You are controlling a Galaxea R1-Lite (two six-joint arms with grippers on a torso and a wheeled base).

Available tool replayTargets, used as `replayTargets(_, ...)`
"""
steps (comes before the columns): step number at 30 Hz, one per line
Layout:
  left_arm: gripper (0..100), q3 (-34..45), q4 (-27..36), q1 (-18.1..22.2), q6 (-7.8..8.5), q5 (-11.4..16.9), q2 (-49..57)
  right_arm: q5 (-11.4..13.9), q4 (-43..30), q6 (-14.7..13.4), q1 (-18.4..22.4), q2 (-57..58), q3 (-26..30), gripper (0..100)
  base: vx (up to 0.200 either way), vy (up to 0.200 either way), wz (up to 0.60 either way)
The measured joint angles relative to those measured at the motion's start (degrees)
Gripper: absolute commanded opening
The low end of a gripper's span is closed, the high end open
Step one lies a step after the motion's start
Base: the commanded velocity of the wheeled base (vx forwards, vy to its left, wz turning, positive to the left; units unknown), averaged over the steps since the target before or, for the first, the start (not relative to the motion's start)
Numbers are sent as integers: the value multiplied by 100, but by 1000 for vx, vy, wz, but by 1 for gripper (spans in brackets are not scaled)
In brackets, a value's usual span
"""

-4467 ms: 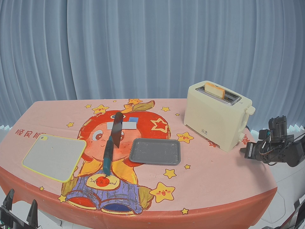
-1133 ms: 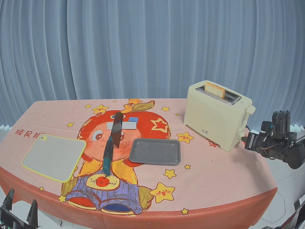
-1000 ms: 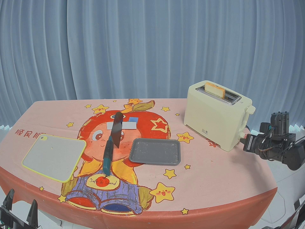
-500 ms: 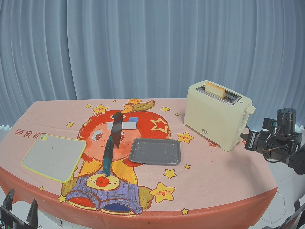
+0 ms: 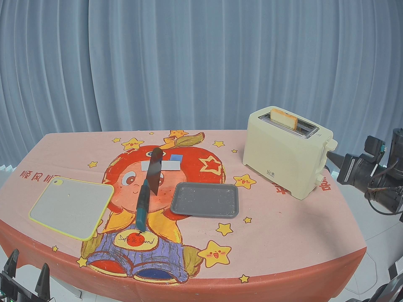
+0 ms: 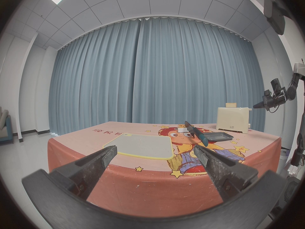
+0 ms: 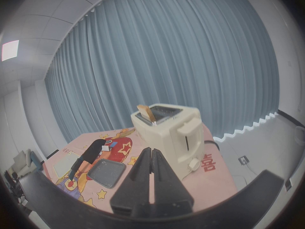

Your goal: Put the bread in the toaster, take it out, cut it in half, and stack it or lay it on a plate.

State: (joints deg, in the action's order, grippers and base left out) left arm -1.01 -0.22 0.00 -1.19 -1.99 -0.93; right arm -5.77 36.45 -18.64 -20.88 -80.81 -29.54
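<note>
Moved: right gripper (image 5: 330, 155), raised from table-edge level to just beside the toaster (image 5: 281, 160) lever (image 5: 331, 144); jaws pressed together, holding nothing. Left gripper (image 6: 154, 148): spread wide, holding nothing, off the near table edge. Bread (image 5: 283, 118): upright in the toaster slot, whole. Knife (image 5: 147, 189): between cutting board (image 5: 71, 206) and grey plate (image 5: 205, 199). Outstanding, by judgement: removal, halving, plating.

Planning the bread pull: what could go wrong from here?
1. The right gripper is shut beside the toaster; it must open before reaching the bread.
2. Little bread shows above the slot, so a grip may slip.
3. The knife sits between toaster and cutting board, likely in the carry path.
</note>
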Motion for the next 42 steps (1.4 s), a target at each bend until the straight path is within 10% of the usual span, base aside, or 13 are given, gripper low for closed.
replayTargets(15,100,0,0,0,-2,0,0,123,11,734,484,636,-124,0,0,0,0)
replayTargets(19,100,0,0,0,0,0,0,511,94,973,746,691,-94,0,0,0,0)
replayTargets(30,100,0,0,-2,0,0,0,1181,1386,1191,1381,549,167,0,0,0,0)
replayTargets(42,100,0,-2,0,0,0,0,1223,2316,1213,1571,-334,363,0,0,0,0)
